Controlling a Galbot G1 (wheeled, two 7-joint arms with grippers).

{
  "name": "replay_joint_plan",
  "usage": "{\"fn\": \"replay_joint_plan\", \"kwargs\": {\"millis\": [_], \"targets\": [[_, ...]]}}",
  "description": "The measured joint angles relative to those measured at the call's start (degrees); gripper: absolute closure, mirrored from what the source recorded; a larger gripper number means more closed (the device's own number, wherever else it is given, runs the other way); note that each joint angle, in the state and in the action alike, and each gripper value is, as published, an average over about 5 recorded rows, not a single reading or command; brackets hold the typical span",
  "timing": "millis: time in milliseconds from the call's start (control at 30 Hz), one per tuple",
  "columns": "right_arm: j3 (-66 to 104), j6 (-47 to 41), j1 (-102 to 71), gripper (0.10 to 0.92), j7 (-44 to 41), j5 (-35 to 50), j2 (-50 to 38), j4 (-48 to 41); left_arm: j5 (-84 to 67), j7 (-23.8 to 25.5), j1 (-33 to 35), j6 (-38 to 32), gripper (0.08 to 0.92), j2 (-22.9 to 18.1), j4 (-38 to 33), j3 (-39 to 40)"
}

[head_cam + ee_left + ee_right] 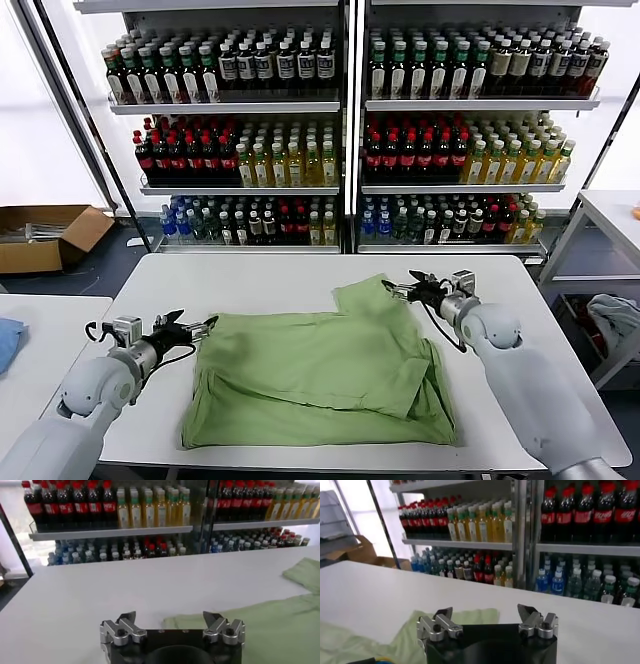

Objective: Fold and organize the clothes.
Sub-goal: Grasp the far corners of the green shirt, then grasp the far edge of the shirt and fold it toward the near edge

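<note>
The clothes are one light green shirt [320, 375] lying partly folded on the white table [250, 280], with one flap reaching toward the far right. My left gripper [195, 328] is open, just off the shirt's left edge and holding nothing. In the left wrist view the left gripper [170, 616] stands wide above the table, with the shirt [280, 630] ahead of it. My right gripper [395, 290] is open at the shirt's far right corner. The right wrist view shows the right gripper [485, 611] empty, over the edge of the shirt [470, 616].
Shelves of bottles [340, 130] stand behind the table. A cardboard box [40, 235] sits on the floor at the left. A blue cloth [8, 340] lies on a side table at the left, and a grey-white cloth bundle [615, 315] lies at the right.
</note>
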Motion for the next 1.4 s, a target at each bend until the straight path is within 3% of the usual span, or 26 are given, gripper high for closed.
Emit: {"fn": "replay_joint_plan", "kwargs": {"millis": [333,500,600,1133,1233,1400], "targets": [[-3.1,-0.2,3.7,0.205,-0.1,-1.6,2.5,-6.5,1.4,0.5,-4.1,-0.1,0.177,-1.4,4.4,4.6],[-4.1,-0.8,4.7,0.31,0.2,-1.7,3.4,-7.9,2.1,0.6,-5.8,-0.1,0.192,-2.1,6.3,6.0],[-4.6,-1.1,5.1,0.397,0.4,-1.7,3.7,-8.6,2.5,0.6,-6.5,0.0,0.245,-2.3,7.2,6.8],[-4.6,-1.6,4.8,0.856,1.1,-1.1,4.7,-8.3,4.2,1.6,-6.3,0.4,0.72,-2.8,7.5,8.1],[-3.9,-1.3,4.0,0.911,1.5,-0.3,4.8,-6.7,4.7,1.4,-6.2,0.2,0.806,-3.1,7.1,8.0],[-1.6,-0.7,1.6,0.919,2.4,1.8,4.5,-2.2,4.7,0.7,-5.6,-0.8,0.895,-2.9,5.9,7.2]]}}
